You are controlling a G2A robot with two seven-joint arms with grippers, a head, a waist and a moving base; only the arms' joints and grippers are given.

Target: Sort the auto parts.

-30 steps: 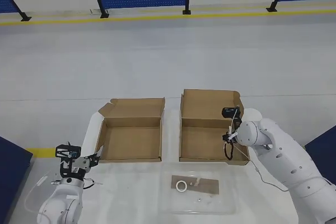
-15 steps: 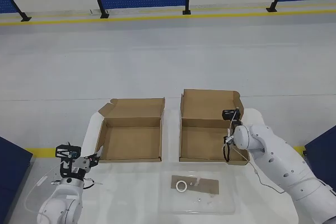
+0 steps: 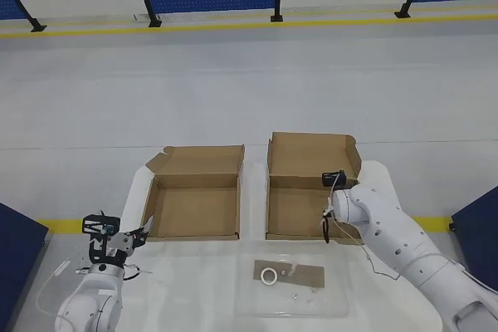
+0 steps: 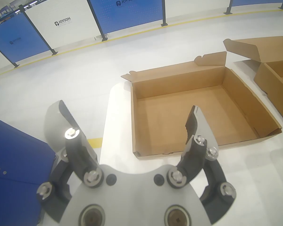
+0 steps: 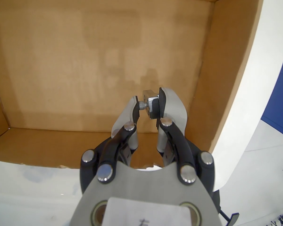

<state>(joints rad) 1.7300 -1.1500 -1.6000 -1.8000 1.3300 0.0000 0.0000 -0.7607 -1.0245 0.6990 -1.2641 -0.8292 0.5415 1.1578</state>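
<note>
Your R claw [image 5: 148, 109] pinches a small silver metal part [image 5: 151, 102] over the open brown cardboard box [image 5: 61, 48], 5 o'clock corner. L claw [image 4: 127, 108]: spread wide.

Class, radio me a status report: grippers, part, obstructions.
Right gripper shut on metal part, over right box. Left gripper open, near left box. Nothing blocking.

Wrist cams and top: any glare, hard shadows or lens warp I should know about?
Right wrist view: bright glint on the metal part in the right gripper; right box walls bow outward. Left wrist view: left box edges curve too, small glints on the left gripper bolts. Top view: even light, only soft shade inside the boxes.
</note>
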